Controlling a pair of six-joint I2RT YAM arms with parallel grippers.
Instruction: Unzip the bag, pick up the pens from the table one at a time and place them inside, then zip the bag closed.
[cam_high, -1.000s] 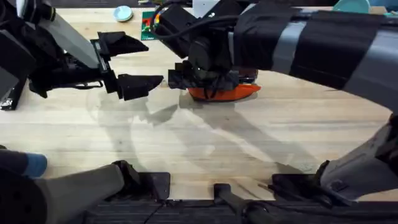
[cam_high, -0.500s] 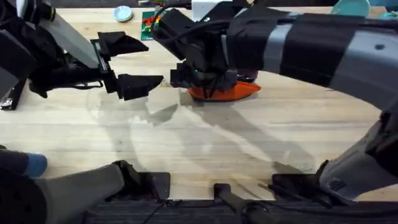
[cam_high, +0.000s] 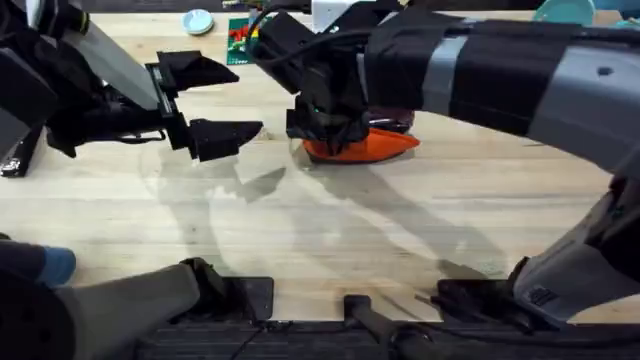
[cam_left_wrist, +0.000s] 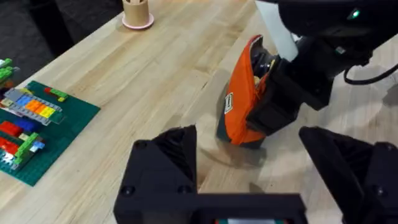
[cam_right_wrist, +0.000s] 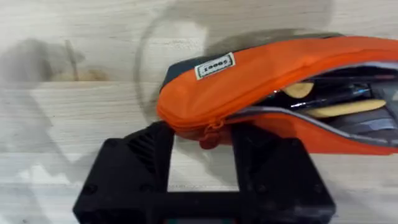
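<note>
Bag (cam_high: 365, 146) lies mid-desk (cam_high: 330, 230), zipper partly open, pens (cam_right_wrist: 336, 111) inside. Right gripper (cam_right_wrist: 202, 149), fingers straddling the red pull (cam_right_wrist: 210, 137), has edged rightward. Left gripper (cam_high: 215, 100) waits unchanged, fingers spread.

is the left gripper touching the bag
Apart. In the left wrist view, bare table shows between the open left gripper and the bag; the overhead view shows that gap too.

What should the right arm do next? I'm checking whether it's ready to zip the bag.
Probably close the right gripper on the red pull, then drag it along the zipper. The bag gapes open with pens inside, and the pull sits between the open jaws.
</note>
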